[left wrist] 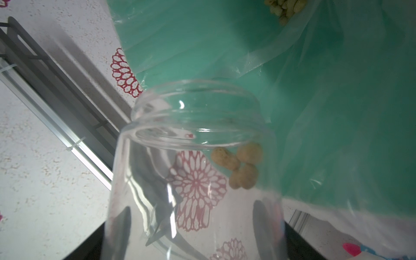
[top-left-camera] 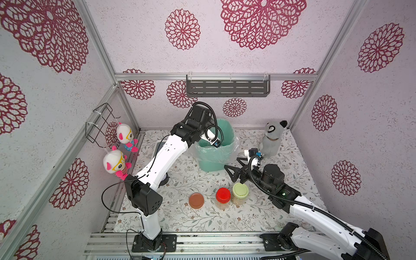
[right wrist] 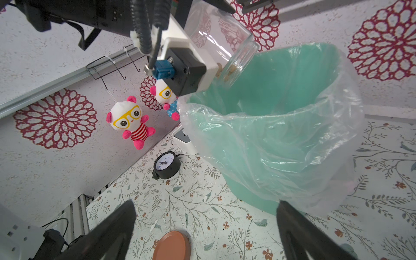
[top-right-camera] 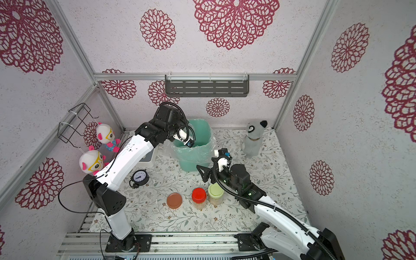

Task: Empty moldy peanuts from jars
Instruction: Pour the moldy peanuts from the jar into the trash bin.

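Note:
My left gripper (left wrist: 193, 225) is shut on a clear lidless jar (left wrist: 195, 146), tipped mouth-down over the mint-green bin (top-left-camera: 211, 162). A few moldy peanuts (left wrist: 240, 166) cling near the jar's neck, and a heap of them (left wrist: 286, 9) lies in the bin's liner. In the right wrist view the tilted jar (right wrist: 222, 38) hangs above the bin rim (right wrist: 281, 117). A brown lid (top-left-camera: 196, 200) lies flat on the table. Beside it stand a red-lidded jar (top-left-camera: 223, 198) and a pale-green-lidded jar (top-left-camera: 240, 193), both holding peanuts. My right gripper (top-left-camera: 234, 167) hovers open and empty between these jars and the bin.
A black clock (top-right-camera: 139, 177) lies on the table under the left arm, next to a white box (top-right-camera: 147, 157). Two plush toys (top-left-camera: 125, 135) (top-left-camera: 114, 163) hang on the left wall. A grey plush animal (top-left-camera: 272, 139) stands at the back right. A dark shelf (top-left-camera: 227, 85) hangs on the back wall.

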Available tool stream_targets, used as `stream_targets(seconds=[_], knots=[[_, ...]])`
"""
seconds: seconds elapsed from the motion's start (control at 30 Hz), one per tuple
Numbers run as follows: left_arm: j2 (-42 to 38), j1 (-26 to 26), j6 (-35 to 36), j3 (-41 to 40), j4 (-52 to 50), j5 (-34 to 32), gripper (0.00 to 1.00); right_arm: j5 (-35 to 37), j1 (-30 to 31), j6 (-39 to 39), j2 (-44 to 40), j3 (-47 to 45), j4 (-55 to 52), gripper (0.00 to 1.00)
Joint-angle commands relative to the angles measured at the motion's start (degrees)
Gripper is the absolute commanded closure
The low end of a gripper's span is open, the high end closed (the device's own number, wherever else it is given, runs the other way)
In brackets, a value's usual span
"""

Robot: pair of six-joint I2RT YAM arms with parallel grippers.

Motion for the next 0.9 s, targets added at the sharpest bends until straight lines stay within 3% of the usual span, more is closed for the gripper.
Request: stream_targets(seconds=[0.0, 0.23, 0.5, 0.67, 0.8, 0.87], knots=[[-4.0, -0.3, -2.0, -0.7, 8.6, 1.6, 1.0, 0.5, -0.2, -0.8, -0.5, 0.3, 2.9, 0.01], [-9.7, 1.5, -31.6, -9.2, 19.9, 9.5, 1.0, 0.0, -0.2, -0.6, 0.6, 1.2, 3.8, 0.01], [-22.1, 4.9, -66.8, -30.7, 48.5, 14.9, 1.0, -0.3, -0.2, 0.7, 2.1, 1.6, 5.1, 0.01], [-27.0, 5.0, -91.7, -45.2, 69.1, 12.1, 1.0, -0.6, -0.2, 1.5, 3.6, 2.5, 5.1, 0.01], [-28.7, 4.6, -103.5, -56.2, 85.3, 8.7, 1.0, -1.3, -0.1, 2.2, 4.8, 3.6, 4.5, 0.01], [-29.0, 4.5, -104.7, -58.8, 88.7, 8.5, 1.0, -1.6, -0.1, 2.3, 5.3, 4.3, 3.9, 0.01]])
